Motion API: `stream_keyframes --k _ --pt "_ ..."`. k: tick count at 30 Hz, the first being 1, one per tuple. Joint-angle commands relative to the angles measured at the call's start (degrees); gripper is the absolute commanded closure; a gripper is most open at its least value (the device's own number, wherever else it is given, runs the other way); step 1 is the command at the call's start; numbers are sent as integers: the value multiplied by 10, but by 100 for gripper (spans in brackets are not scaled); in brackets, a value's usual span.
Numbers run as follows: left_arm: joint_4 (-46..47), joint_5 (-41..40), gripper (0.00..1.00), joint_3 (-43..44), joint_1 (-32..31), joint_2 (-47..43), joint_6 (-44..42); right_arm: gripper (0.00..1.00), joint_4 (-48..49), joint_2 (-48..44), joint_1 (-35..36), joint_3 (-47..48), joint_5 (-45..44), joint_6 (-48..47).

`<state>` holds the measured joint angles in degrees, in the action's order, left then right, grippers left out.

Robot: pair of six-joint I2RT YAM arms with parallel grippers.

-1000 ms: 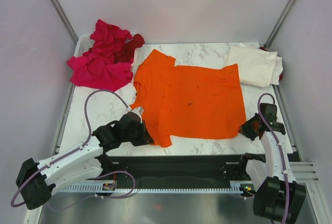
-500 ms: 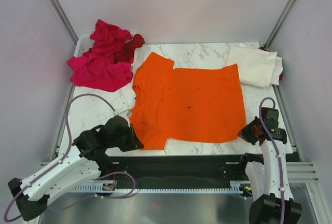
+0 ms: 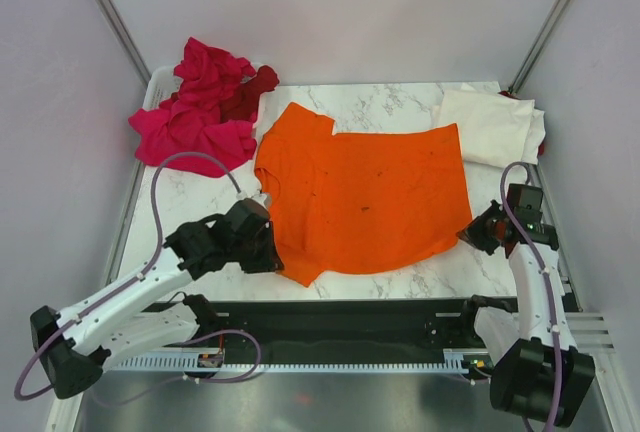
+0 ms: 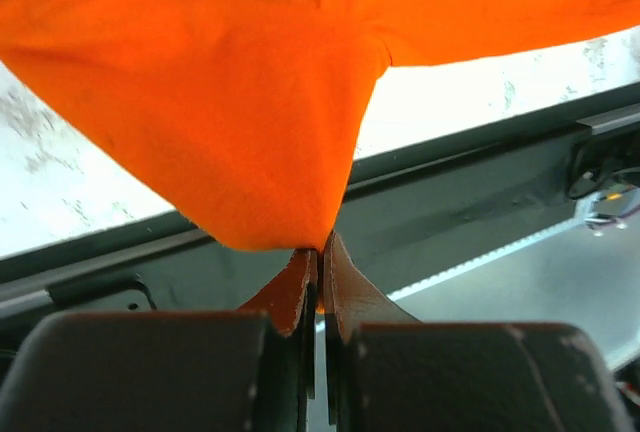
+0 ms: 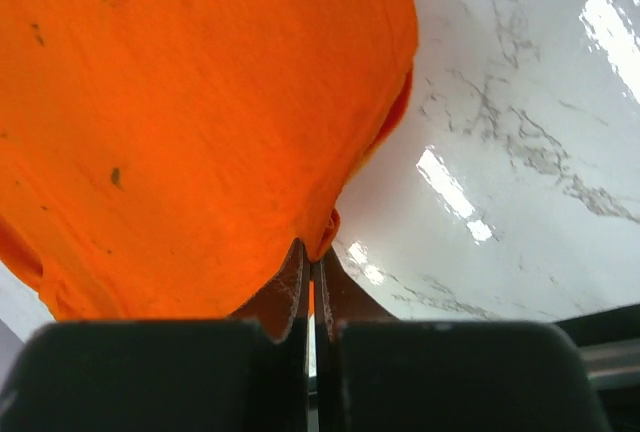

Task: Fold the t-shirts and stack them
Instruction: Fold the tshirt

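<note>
Overhead, orange t-shirt [image 3: 365,202] spans pale-walled marble table [image 3: 195,214].

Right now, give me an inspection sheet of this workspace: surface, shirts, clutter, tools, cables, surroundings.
Surface: white marble tabletop, bare at near left and far centre.
Job's things: orange t-shirt spread at centre; cream t-shirt folded at far right; pink t-shirts heaped at far left, a dark red t-shirt among them.
Clutter: nothing seen.
Tools: left tool shut on the orange t-shirt's near left corner; right tool shut on its near right corner.
Cables: a purple cable loops off the left arm, another off the right arm.
Surroundings: plain walls, metal frame posts.
</note>
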<state>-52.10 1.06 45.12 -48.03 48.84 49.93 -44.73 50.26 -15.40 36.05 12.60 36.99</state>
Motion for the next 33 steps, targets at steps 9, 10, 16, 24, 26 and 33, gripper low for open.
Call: stream_keyframes --k 9,10,16,24,26,33 --pt "48 27 98 180 137 182 -220 100 95 150 -1 148 29 -11" --pt "49 41 98 191 148 196 -229 100 97 160 -1 154 31 -10" --pt "54 69 98 269 208 301 -287 100 136 222 1 190 29 7" --pt "62 70 98 356 253 404 -327 100 164 284 7 197 -1 18" --pt "64 66 98 380 255 433 -334 100 175 304 7 195 -2 22" --pt "62 55 98 457 261 513 -367 100 187 339 7 195 -28 26"
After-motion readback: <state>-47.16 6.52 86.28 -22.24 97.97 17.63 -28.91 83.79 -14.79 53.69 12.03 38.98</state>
